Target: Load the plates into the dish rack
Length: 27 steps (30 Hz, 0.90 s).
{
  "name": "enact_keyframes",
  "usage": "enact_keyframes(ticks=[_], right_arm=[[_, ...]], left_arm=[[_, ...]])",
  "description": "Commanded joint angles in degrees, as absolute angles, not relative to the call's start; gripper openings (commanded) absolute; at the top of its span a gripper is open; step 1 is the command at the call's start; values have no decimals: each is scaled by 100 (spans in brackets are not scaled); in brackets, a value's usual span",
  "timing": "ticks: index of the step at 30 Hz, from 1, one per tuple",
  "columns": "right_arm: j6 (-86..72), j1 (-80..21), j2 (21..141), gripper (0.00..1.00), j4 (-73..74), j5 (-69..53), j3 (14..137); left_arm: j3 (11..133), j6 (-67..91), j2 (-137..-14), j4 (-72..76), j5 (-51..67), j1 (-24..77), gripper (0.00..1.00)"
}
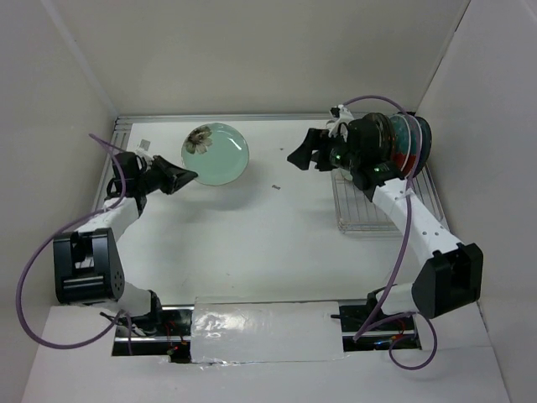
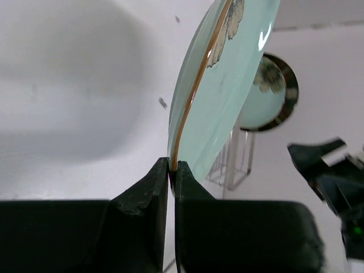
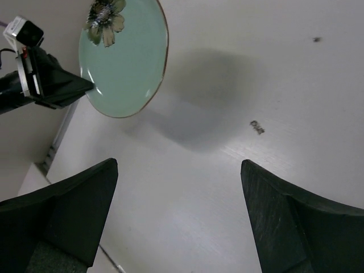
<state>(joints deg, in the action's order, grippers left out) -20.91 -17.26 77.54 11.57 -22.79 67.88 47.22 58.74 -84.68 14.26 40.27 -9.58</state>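
Observation:
A mint-green plate [image 1: 215,153] with a flower is held tilted above the table at the back left, its shadow falling beside it. My left gripper [image 1: 186,176] is shut on its near rim; the fingertips [image 2: 162,173] pinch the gold-edged rim of the plate [image 2: 227,85]. My right gripper [image 1: 298,157] hovers open over the table's middle, facing the plate [image 3: 125,57], with nothing between its fingers [image 3: 85,199]. The dish rack [image 1: 369,214] sits at the right, with several plates [image 1: 409,141] standing at its far end, partly hidden by the right arm.
White walls enclose the table on three sides. A small dark mark [image 1: 275,185] lies on the table between the arms. In the left wrist view, a dark-rimmed plate [image 2: 273,94] stands in the rack [image 2: 233,165] behind the held plate.

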Motion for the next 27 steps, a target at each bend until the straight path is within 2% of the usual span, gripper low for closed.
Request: enact_keyframes(ticks=[1, 15, 17, 20, 21, 22, 25, 26, 27], right_arm=[[-2487, -1811, 7787, 95, 396, -3197, 6619], [-2602, -2363, 8411, 92, -131, -3384, 6557], [-2602, -2426, 8586, 89, -132, -3384, 6557], [-2541, -2531, 8648, 80, -185, -3322, 6609], [-2540, -2531, 8718, 74, -185, -3270, 6609], [-2540, -2583, 8719, 59, -132, -3270, 6670], [-2435, -2584, 8719, 32, -27, -3199, 6671], [-2365, -2584, 8719, 19, -26, -3199, 6671], [-2364, -2584, 8658, 12, -26, -3199, 6671]], left_arm=[[4615, 5854, -7920, 2276, 5079, -818, 0], [4192, 6081, -7198, 2961, 6002, -124, 0], [4140, 6152, -7198, 3076, 6073, -53, 0], [4245, 5986, -7250, 3007, 6126, 105, 0], [4245, 5985, -7251, 2945, 6126, 166, 0], [4297, 5898, -7251, 2866, 6126, 167, 0], [4420, 5643, -7304, 2550, 6065, 220, 0], [4421, 5486, -7356, 2453, 6064, 220, 0], [4482, 5406, -7356, 2348, 6012, 220, 0]])
